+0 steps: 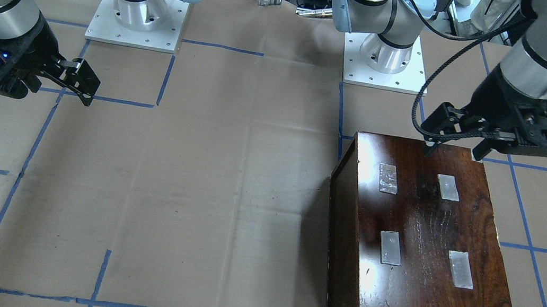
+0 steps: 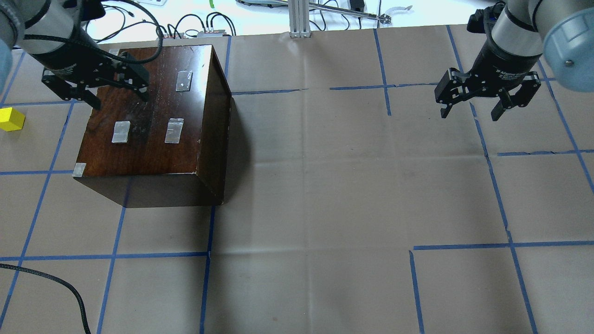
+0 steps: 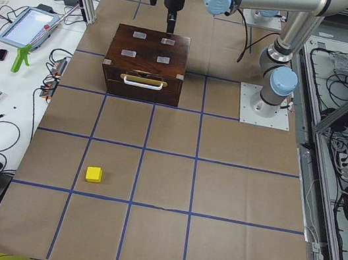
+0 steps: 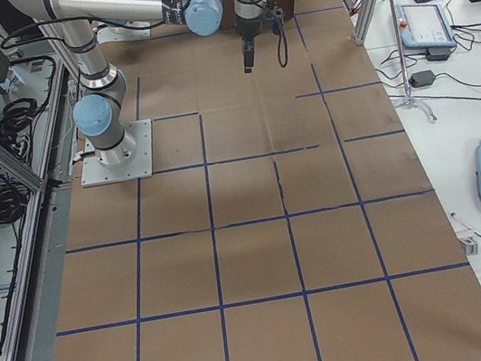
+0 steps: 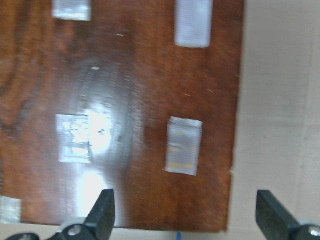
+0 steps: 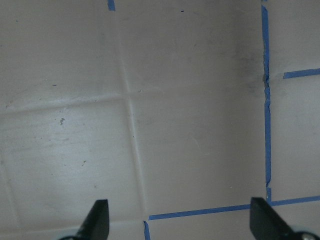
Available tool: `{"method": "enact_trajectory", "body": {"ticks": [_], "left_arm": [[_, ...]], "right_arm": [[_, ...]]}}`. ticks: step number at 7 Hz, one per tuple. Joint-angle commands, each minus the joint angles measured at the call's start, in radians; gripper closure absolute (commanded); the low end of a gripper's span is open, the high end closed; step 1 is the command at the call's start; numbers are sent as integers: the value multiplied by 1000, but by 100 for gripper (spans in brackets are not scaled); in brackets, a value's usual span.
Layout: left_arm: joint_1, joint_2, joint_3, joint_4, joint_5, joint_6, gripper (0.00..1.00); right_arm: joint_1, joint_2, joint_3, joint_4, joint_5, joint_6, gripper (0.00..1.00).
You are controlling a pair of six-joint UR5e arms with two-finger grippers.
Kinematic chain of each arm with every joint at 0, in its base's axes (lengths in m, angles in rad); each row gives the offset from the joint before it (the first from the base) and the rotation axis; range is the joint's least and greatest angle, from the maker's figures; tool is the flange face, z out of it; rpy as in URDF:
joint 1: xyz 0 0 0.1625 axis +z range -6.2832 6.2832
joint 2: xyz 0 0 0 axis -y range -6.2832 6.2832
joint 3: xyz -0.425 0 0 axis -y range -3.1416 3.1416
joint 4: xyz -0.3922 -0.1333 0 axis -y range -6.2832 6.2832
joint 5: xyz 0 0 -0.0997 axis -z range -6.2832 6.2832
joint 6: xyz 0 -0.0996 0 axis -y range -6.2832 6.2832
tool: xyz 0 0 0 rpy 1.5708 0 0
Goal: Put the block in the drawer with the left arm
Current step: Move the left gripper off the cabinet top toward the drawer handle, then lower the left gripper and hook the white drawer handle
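Note:
The yellow block (image 2: 11, 119) lies on the paper-covered table, left of the dark brown box (image 2: 148, 139); it also shows in the exterior left view (image 3: 94, 174), well in front of the box. The drawer is shut: only the box front with a pale handle (image 3: 143, 82) shows. My left gripper (image 2: 121, 100) is open and empty above the box's taped top (image 5: 135, 100), near its far side, and shows in the front view (image 1: 454, 151) too. My right gripper (image 2: 469, 114) is open and empty above bare table at the right.
Blue tape lines (image 2: 206, 254) grid the brown paper. The arm bases (image 1: 137, 16) stand on white plates at the table's robot side. A black cable (image 2: 55, 283) lies at the near left. A post (image 2: 299, 18) stands at the far edge.

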Motion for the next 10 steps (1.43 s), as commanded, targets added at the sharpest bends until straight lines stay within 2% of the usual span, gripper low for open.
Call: {"method": "enact_trajectory", "body": {"ticks": [1, 4, 5, 7, 10], "left_arm": [[158, -55, 43, 25, -83, 93, 1], [275, -219, 190, 21, -105, 249, 1], [314, -265, 234, 4, -152, 307, 1], [331, -287, 224, -69, -156, 468, 1], [331, -289, 165, -97, -159, 529, 1]], "right_arm": [[0, 0, 0, 0, 0, 0, 0], [0, 0, 0, 0, 0, 0, 0], [0, 0, -1, 0, 0, 0, 0], [0, 0, 0, 0, 0, 0, 0], [0, 0, 0, 0, 0, 0, 0]]}}
